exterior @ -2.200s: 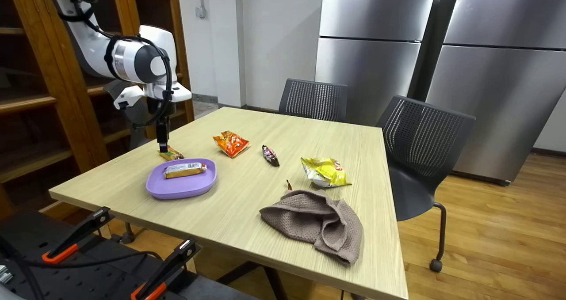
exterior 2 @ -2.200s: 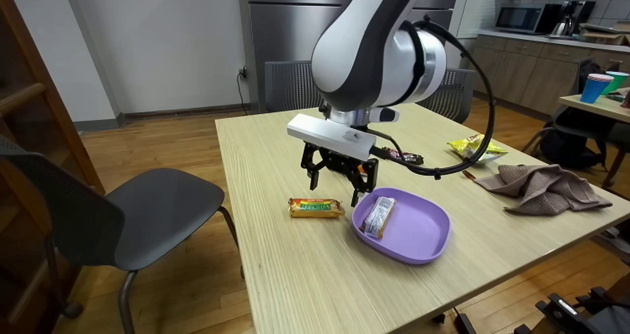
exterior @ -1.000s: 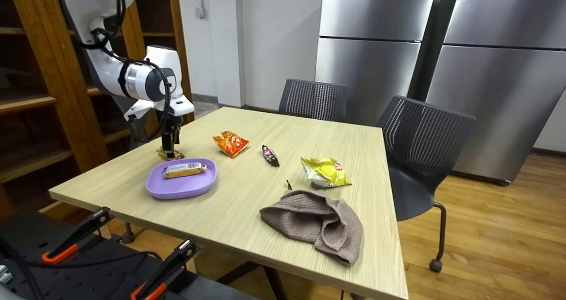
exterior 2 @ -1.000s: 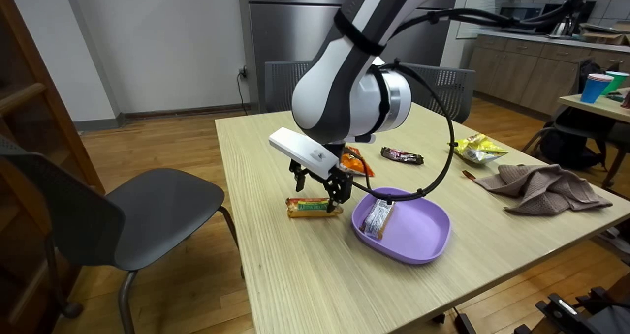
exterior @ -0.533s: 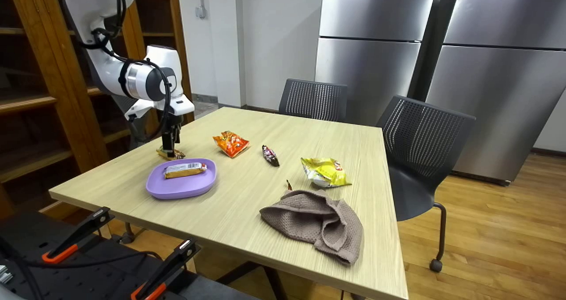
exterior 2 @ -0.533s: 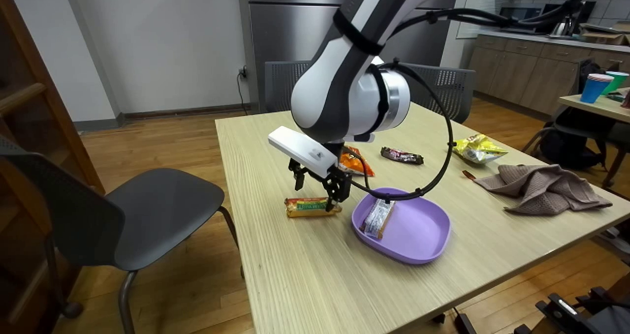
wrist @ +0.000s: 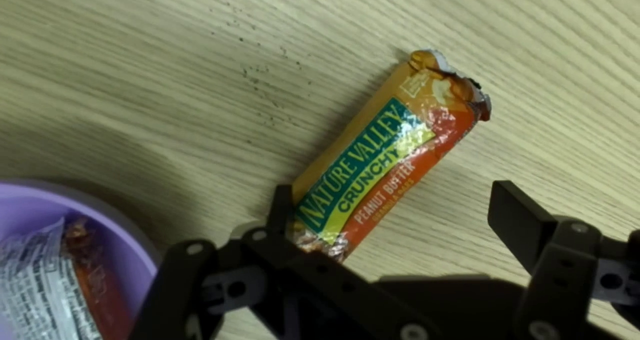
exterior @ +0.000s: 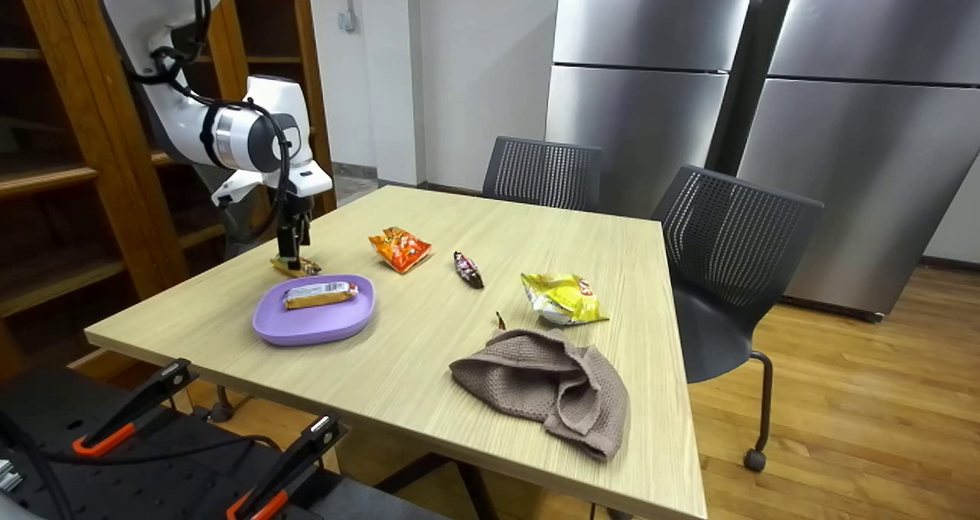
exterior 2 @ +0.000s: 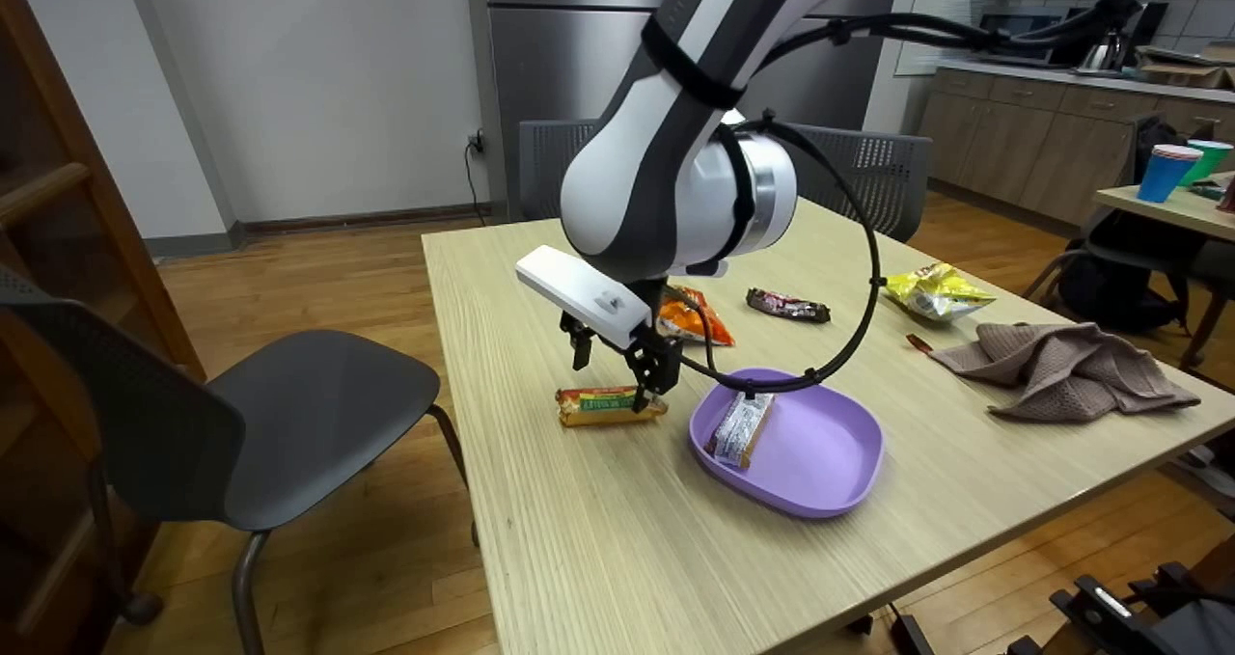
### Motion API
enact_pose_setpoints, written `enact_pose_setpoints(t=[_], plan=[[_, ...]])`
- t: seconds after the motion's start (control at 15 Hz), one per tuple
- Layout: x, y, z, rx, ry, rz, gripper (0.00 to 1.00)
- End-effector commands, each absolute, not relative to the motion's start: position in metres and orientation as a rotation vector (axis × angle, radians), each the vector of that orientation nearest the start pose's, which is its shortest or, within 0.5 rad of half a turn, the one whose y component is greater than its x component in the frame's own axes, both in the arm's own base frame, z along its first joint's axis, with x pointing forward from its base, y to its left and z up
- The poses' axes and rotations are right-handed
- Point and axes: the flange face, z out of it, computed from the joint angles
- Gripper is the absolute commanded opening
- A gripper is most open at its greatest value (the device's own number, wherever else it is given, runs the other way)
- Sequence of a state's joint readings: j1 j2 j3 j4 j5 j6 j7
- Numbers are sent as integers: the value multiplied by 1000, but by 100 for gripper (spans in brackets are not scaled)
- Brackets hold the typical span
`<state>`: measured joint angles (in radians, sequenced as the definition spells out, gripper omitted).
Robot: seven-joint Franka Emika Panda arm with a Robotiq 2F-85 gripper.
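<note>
Tool (exterior 2: pixel 613 378) now low over the tabletop (exterior: pixel 413 351), its two fingers well apart, nothing gripped between them. Nearest item: Nature Valley Crunchy Peanut Butter granola bar (wrist: pixel 372 164), lying flat, label up, slantwise to the finger gap. In the wrist view one finger stands right at the bar's near end, overlapping it; contact seems likely but cannot be confirmed. The opposite finger is clear of the wrapper.

Change: the tool has come down from a higher stance nearer the purple plate (exterior 2: pixel 820 452). Since then, in an exterior view, tool and granola bar have both shifted slightly the same way, the bar perhaps turning a touch. Reading: a finger has probably nudged the bar, not gripped it; it remains on the tabletop.

Surroundings: the plate is just beside the granola bar and carries a second wrapped bar (exterior 2: pixel 743 430), back label up. Farther off: orange snack bag (exterior: pixel 400 250), dark-wrapped bar (exterior 2: pixel 787 305), yellow snack bag (exterior: pixel 566 299), crumpled brown cloth (exterior: pixel 551 390). No shift noted in plate, bags or cloth.
</note>
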<state>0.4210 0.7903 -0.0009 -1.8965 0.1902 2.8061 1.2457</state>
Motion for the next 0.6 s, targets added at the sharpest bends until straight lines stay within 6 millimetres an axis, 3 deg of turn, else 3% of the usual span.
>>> enact_pose_setpoints(t=[0.0, 0.53], plan=[[569, 258, 102, -2608, 1493, -71, 100], [566, 264, 96, -2578, 1541, -58, 100]])
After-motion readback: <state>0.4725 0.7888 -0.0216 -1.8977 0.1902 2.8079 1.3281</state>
